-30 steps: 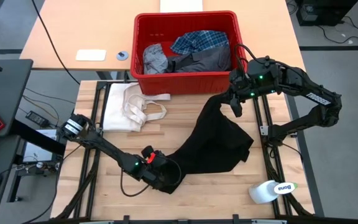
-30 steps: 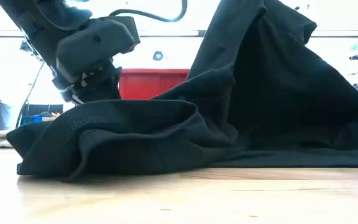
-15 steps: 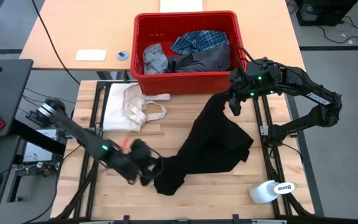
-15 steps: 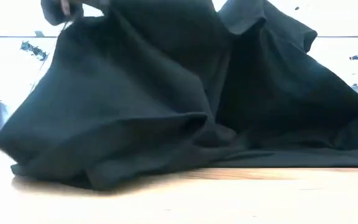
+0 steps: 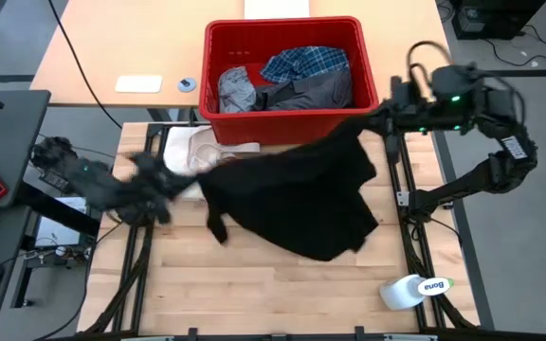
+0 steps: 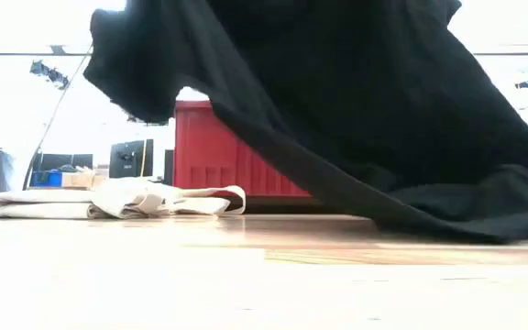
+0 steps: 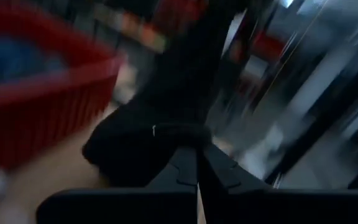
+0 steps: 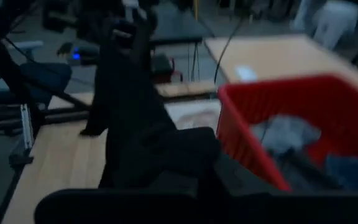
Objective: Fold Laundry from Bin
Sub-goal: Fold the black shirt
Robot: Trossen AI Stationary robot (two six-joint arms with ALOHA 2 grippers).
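high view: we stretch the black garment point(image 5: 301, 194) before the bin point(image 5: 287, 118).
left gripper point(image 5: 164, 182) and right gripper point(image 5: 379, 120), arms spread wide, each clamp an end.

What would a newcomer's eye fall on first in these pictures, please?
The large black garment, stretched in mid-air across the table between the two arms: the left claw grips one end near the table's left edge, the right claw the other beside the bin. Next comes the bright red bin behind it, with more laundry inside.
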